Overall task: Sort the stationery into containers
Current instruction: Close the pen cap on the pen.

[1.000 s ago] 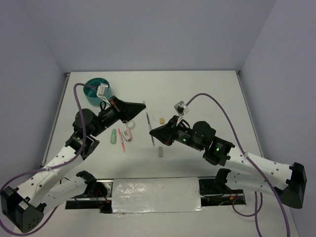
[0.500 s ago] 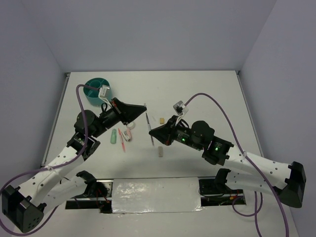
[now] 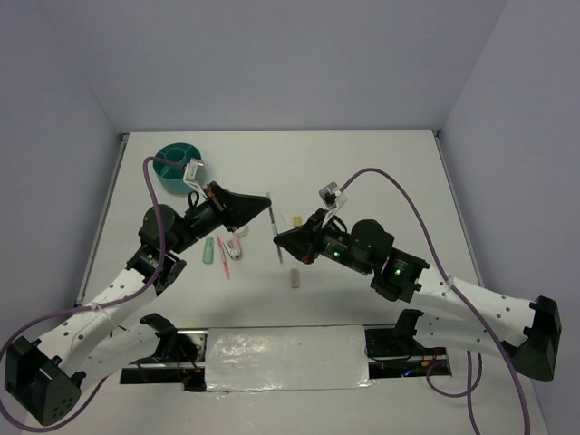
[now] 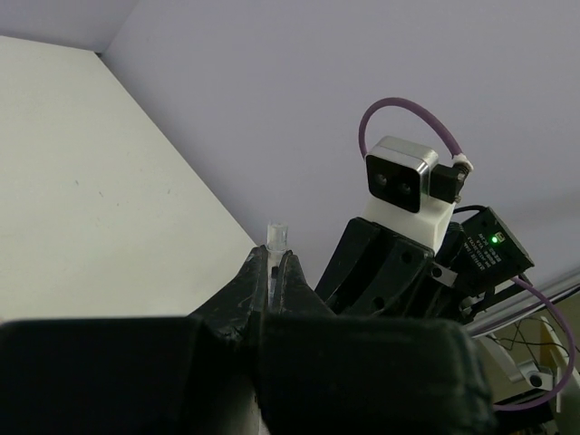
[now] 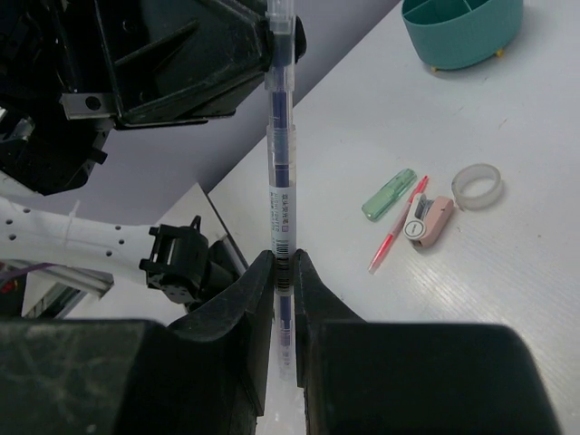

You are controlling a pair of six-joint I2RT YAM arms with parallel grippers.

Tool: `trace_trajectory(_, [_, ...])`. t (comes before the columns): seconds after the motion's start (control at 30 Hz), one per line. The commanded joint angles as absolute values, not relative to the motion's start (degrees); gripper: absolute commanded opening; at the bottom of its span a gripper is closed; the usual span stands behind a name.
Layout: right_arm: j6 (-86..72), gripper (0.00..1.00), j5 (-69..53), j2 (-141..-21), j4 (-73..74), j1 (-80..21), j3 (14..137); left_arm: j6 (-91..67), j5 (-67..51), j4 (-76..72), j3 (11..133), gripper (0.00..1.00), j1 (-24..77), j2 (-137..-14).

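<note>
Right gripper [image 5: 283, 263] [image 3: 279, 241]: fingers clamped on the lower barrel of a clear, dark-cored pen [image 5: 279, 163] [image 3: 273, 220].

Left gripper [image 4: 274, 263] [image 3: 268, 199]: fingers drawn together on the pen's other end. The clear tip pokes out between them in the left wrist view.

The pen spans the gap between the two grippers, over the middle of the table [image 3: 381, 172].

Loose items on the table, left of the pen:
- pale green piece [image 5: 390, 195] [image 3: 208, 250]
- thin pink pen [image 5: 397, 227] [image 3: 223, 256], just beside the green piece
- pink piece [image 5: 428, 220], touching the pink pen
- clear ring [image 5: 478, 185], near the pink piece

Far tan block [image 3: 296, 219]: just right of the held pen's middle.

Near tan block [image 3: 294, 278]: nearer the arm bases.

Teal cup [image 3: 178, 163] [image 5: 462, 32]: at the far left of the table, well apart from the pen. Its inner dividers are visible.
</note>
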State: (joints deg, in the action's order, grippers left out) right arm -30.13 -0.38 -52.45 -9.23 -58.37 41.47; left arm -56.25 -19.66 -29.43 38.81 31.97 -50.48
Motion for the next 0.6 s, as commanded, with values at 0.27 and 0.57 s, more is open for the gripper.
trace_trajectory(0.27, [-29.62, 0.00, 2.64, -53.52, -9.75, -57.66, 47.20, -56.87, -22.32, -35.77, 37.27, 0.00, 32.34, -50.01])
trace_trajectory(0.57, [-28.65, 0.00, -0.61, -53.70, -14.94, -55.82, 50.89, -52.92, -23.55, -33.14, 37.18, 0.00, 33.57, -50.01])
